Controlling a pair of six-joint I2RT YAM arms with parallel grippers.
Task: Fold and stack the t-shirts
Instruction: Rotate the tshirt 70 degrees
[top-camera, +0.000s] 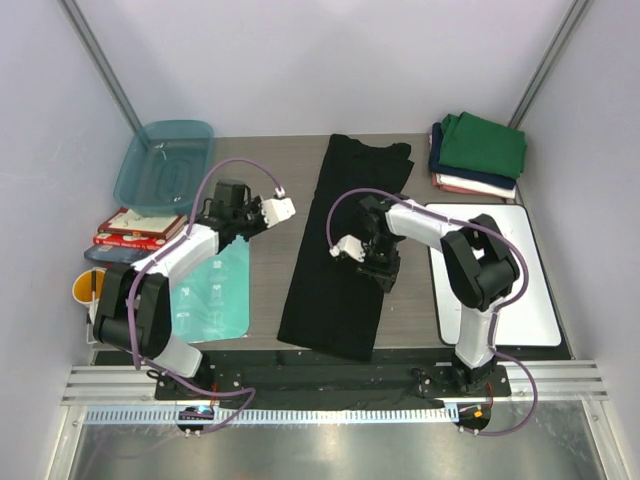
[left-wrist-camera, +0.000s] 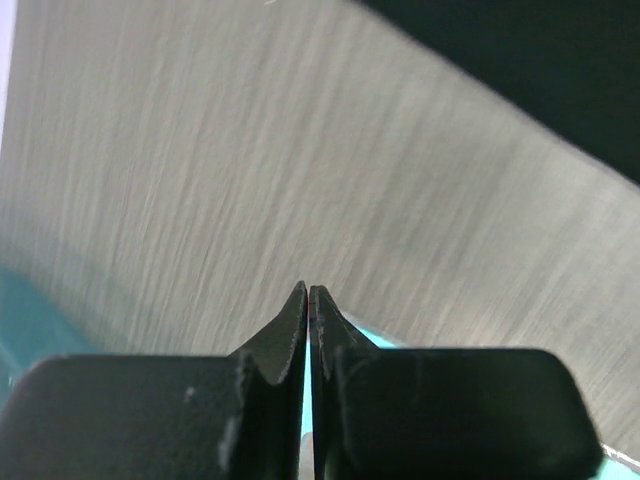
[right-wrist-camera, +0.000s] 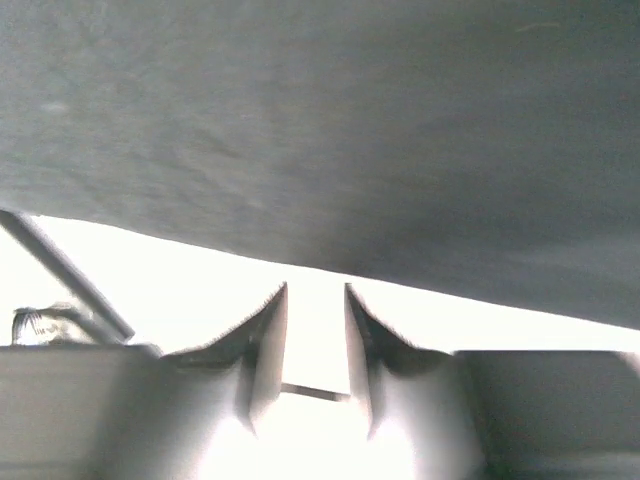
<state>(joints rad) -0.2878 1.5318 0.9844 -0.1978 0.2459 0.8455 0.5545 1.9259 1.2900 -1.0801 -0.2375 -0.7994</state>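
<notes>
A black t-shirt (top-camera: 338, 250) lies folded into a long narrow strip down the middle of the table. My right gripper (top-camera: 378, 268) hovers over the strip's right half. In the right wrist view its jaws (right-wrist-camera: 315, 288) stand open with nothing between them, and the dark cloth (right-wrist-camera: 330, 130) fills the upper part. My left gripper (top-camera: 286, 209) is shut and empty above bare table left of the shirt; its fingertips (left-wrist-camera: 308, 290) meet, and a corner of the black shirt (left-wrist-camera: 540, 60) shows. Folded t-shirts are stacked at the back right: green (top-camera: 483, 143) on navy (top-camera: 438, 160) on pinkish-white (top-camera: 470, 187).
A white board (top-camera: 500, 275) lies to the right of the black shirt. A teal tub (top-camera: 163, 163) stands at the back left, with red books (top-camera: 130, 230) in front of it. A teal mat (top-camera: 215, 295) and a yellow cup (top-camera: 85, 288) sit at the near left.
</notes>
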